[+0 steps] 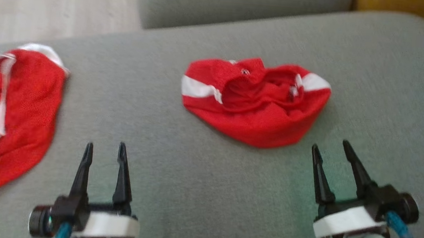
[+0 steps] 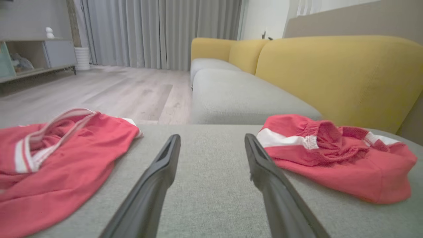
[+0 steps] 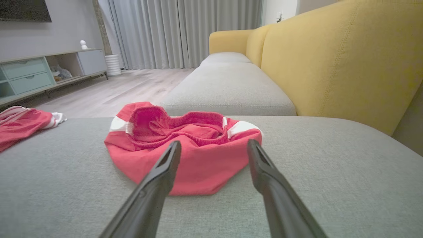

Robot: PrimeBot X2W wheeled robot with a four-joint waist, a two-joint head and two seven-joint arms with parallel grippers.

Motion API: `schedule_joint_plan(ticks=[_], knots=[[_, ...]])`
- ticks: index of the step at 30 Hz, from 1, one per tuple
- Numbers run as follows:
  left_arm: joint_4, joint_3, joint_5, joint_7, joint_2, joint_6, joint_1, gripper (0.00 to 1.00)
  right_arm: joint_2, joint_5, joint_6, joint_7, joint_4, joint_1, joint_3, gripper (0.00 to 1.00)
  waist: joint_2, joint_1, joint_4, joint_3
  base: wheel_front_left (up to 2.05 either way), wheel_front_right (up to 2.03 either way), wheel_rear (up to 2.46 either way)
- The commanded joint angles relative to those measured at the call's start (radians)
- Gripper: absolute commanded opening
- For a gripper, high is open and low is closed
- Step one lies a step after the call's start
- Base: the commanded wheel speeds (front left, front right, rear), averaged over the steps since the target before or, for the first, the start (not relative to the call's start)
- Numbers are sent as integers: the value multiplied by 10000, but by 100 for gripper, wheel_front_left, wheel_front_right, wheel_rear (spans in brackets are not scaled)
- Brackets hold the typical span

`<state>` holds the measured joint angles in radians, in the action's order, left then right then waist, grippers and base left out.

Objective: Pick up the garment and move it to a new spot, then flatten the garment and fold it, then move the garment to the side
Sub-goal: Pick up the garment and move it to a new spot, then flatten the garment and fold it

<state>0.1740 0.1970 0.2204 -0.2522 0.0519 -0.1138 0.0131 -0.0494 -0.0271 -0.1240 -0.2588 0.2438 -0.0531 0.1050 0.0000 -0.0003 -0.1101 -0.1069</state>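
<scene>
1. Grey cushion: carries both garments and, in the left wrist view, meets a yellow backrest along its right side.
2. Spread red garment with white trim: lies loosely flattened at the cushion's left edge, partly cut off by the border of the head view.
3. Crumpled red garment with white stripes: sits bunched near the cushion's middle, toward the far edge, elastic opening facing up; well apart from the spread red garment.
4. Right gripper: held low over the cushion's near right part on a pale forearm, fingers angled up and slightly left. Fingers apart, nothing between them. Tips stop just short of the crumpled red garment's near hem, not touching it; seen from the right wrist, that garment lies ahead and to the left, reaching well past the left finger.
5. Left gripper: held low over the cushion's near left part, fingers pointing toward the far edge. Fingers apart and empty, bare grey fabric between them. Spread red garment to their left, crumpled red garment ahead to their right; touching neither.
</scene>
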Motion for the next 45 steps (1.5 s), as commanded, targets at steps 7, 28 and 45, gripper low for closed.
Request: schedule_joint_plan(ticks=[7,28,45], knots=[[-1313,-269,-271,-94,-14,-695,-1193,100,-9,-28,-67,-30,-603,543,192,100,0,3,809,1117,0,0,0],[-1035,22,-862,-95,-16,-721,-1566,100,-9,-152,-67,-30,-547,791,273,100,0,3,878,1411,0,0,0],[-920,55,-949,-95,-16,-700,-1514,100,-9,-207,-67,-30,-513,706,306,100,0,3,723,1346,0,0,0]])
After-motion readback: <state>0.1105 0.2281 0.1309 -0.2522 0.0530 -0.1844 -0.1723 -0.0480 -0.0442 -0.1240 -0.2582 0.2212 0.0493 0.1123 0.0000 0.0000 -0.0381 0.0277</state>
